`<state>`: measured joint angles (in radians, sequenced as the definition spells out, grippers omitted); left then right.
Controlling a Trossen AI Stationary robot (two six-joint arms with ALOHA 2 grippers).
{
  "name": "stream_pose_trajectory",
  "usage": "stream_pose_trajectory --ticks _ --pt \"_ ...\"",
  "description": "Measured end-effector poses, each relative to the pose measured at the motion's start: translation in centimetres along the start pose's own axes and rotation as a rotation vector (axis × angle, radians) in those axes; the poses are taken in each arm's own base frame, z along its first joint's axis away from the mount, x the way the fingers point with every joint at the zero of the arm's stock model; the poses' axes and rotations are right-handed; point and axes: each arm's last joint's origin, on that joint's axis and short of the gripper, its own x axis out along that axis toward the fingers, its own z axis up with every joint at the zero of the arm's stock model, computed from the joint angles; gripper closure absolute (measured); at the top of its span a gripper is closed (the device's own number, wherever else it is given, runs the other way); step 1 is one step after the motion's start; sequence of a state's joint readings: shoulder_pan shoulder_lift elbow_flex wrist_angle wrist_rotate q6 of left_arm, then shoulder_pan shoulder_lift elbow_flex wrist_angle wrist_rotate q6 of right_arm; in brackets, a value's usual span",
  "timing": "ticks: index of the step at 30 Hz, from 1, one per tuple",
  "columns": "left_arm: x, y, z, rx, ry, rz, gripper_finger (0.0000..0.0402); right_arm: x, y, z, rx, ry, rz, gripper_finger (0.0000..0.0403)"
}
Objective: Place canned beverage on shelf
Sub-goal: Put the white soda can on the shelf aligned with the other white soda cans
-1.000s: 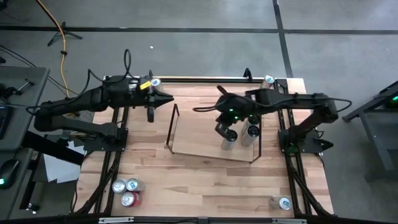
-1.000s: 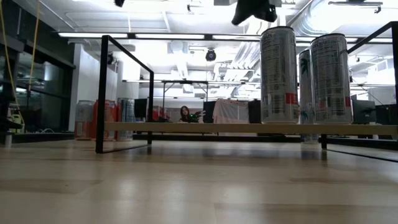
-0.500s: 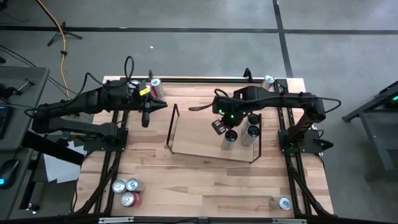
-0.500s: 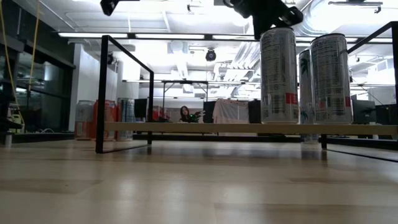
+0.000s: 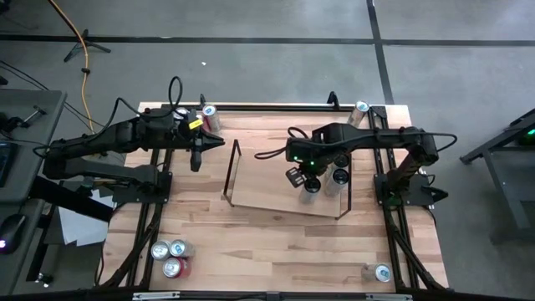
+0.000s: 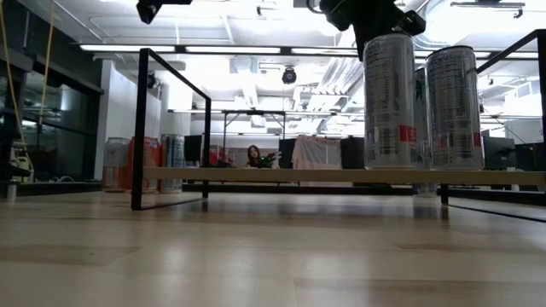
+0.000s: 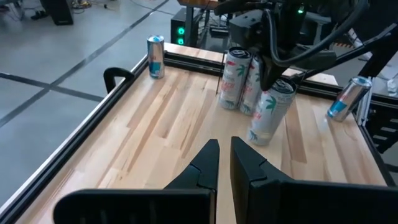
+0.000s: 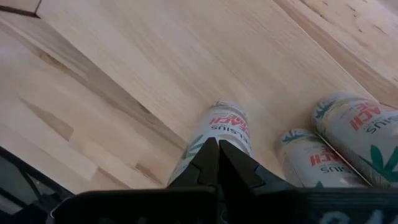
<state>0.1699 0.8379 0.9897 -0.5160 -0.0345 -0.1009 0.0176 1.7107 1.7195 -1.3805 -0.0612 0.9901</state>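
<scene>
The shelf (image 5: 251,196) is a pale board between black rod end frames in the middle of the table. Three tall white cans stand on its right part. My right gripper (image 5: 295,175) is shut, and its tips are beside the top of the nearest can (image 5: 311,184), which also shows in the low view (image 6: 390,102) and the left wrist view (image 7: 269,115). That can stands upright. The other two cans (image 5: 339,176) (image 5: 341,159) stand upright on their bases. My left gripper (image 5: 196,155) is shut and empty above the table's far left. My right gripper holds its shut fingers (image 8: 214,158) against the can's side near the top, coming from above and pointing down. The can stands upright beside the fingers, and its base (image 6: 388,164) stays on the shelf board.
Three cans stand at the far left corner and another (image 5: 361,109) stands at the far right. Three cans (image 5: 171,255) sit at the near left and one (image 5: 380,272) at the near right. Black rails run along the table's edges.
My right gripper has come down beside the nearest can with its fingers shut. The can has stayed upright and slid a little on the shelf board. My left gripper has shifted a little toward the table's left edge.
</scene>
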Motion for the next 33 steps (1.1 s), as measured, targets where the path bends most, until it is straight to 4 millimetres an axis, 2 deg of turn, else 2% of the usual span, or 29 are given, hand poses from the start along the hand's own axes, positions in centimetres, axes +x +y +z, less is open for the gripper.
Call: stream_pose_trajectory --ticks 13,19,23,28,31,33 --pt "0.2 0.0 -0.1 -0.001 0.015 0.005 0.0401 0.1 0.7 -1.7 -0.046 0.052 -0.011 0.0403" --pt "1.1 0.0 -0.3 -0.017 0.046 0.009 0.0401 0.1 0.6 -2.5 -0.046 0.071 -0.053 0.0403" --pt "1.7 0.0 -0.5 -0.016 0.071 0.012 0.0401 0.0 0.8 -2.3 -0.072 0.022 -0.046 0.0403" --pt "2.1 0.0 -0.5 -0.025 0.084 0.013 0.0401 -1.2 2.7 -1.3 -0.238 -0.135 0.126 0.0403" --pt "2.1 0.0 -0.5 -0.025 0.083 0.013 0.0401 -1.7 4.3 -1.5 -0.375 -0.160 0.285 0.0403" --pt "2.1 0.0 -0.5 -0.025 0.083 0.013 0.0401 -1.7 4.6 -2.0 -0.425 -0.147 0.306 0.0403"
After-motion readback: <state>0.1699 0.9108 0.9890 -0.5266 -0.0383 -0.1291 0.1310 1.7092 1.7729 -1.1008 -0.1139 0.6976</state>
